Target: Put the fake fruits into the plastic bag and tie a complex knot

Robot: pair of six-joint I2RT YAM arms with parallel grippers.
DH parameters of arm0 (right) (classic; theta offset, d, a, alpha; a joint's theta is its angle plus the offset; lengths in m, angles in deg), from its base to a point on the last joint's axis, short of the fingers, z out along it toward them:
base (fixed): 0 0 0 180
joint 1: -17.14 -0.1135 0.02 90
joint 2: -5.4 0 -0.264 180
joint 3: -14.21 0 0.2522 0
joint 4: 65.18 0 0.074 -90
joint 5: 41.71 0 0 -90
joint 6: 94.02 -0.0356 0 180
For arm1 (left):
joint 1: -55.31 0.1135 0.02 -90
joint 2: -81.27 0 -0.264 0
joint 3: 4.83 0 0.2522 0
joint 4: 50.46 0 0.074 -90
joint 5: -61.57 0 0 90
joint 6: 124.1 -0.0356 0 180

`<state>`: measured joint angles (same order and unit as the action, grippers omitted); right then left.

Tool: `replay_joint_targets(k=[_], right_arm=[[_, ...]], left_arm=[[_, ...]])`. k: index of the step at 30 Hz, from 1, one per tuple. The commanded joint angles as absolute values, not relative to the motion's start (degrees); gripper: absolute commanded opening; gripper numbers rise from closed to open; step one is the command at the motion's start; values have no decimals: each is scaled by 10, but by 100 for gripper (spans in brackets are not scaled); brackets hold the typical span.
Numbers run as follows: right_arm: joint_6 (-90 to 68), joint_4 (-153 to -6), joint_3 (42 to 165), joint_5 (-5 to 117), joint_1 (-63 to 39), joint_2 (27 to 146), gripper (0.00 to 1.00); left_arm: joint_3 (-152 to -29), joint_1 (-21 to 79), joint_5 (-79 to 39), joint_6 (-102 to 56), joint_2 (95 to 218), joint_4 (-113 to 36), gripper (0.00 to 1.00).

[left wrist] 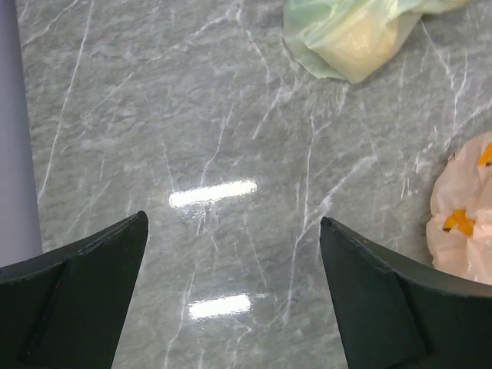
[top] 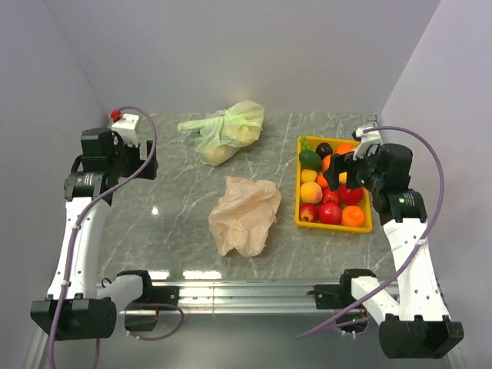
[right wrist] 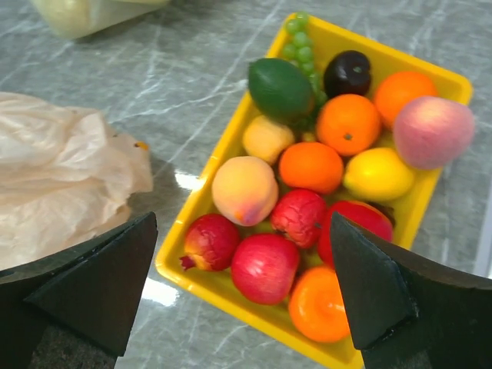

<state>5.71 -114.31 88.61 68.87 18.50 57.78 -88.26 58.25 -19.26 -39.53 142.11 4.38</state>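
Two grippers wait with nothing in them: the left gripper hangs over bare marble worktop with its jaws spread fully apart, and the right gripper hovers high above the middle of the yellow tray, its jaws equally wide. The fake fruits all lie in that tray on the right side of the worktop, packed so that they touch. A red apple and other red pieces are nearest the arm, a peach and a lemon sit mid-tray, and a dark plum and green grapes are at the far end. They look rigid, light and glossy, so a round one could squirt out of a glancing pinch. Closing across the widest part from straight above seems safest, starting with a piece at the tray's near end, where the low wall hinders least. The plastic bag lies crumpled just left of the tray, at the middle of the worktop. It appears limp, nearly weightless and likely to slide on the polished stone. Neither its mouth nor its handles can be made out, so a raised fold at its edge is the likely hold. Open marble lies left of it, with a narrow strip between it and the tray. Farther back a pale green knotted bag rests near the rear wall, and the side walls stand close.
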Motion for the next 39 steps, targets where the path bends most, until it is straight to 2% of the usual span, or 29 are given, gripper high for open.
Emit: replay_joint_targets(k=[1, 9, 13, 17, 21, 26, 31, 34, 39], right_arm=[[53, -1141, 891, 750, 180, 578, 100], [18, -1100, 866, 816, 174, 606, 100], [-5, -1072, 866, 830, 133, 637, 100], [-20, -1045, 875, 834, 77, 683, 100], [-29, -1016, 876, 829, 23, 745, 100], [-17, -996, 873, 813, -35, 820, 100], [-2, -964, 850, 816, -43, 845, 100], [5, -958, 851, 822, -44, 865, 98], [10, -941, 856, 825, -51, 894, 96]], left_arm=[[-904, 565, -185, -432, 1423, 47, 99], [-914, 384, -101, -502, 1399, 60, 99], [-901, 251, -121, -546, 1417, 71, 99], [-857, 195, -132, -564, 1419, 24, 99], [-826, 196, -133, -527, 1434, -57, 99], [-840, 224, -78, -444, 1487, -103, 99], [-850, 330, 5, -357, 1527, -146, 99], [-851, 389, 56, -317, 1557, -156, 96], [-844, 406, 144, -258, 1587, -187, 90]])
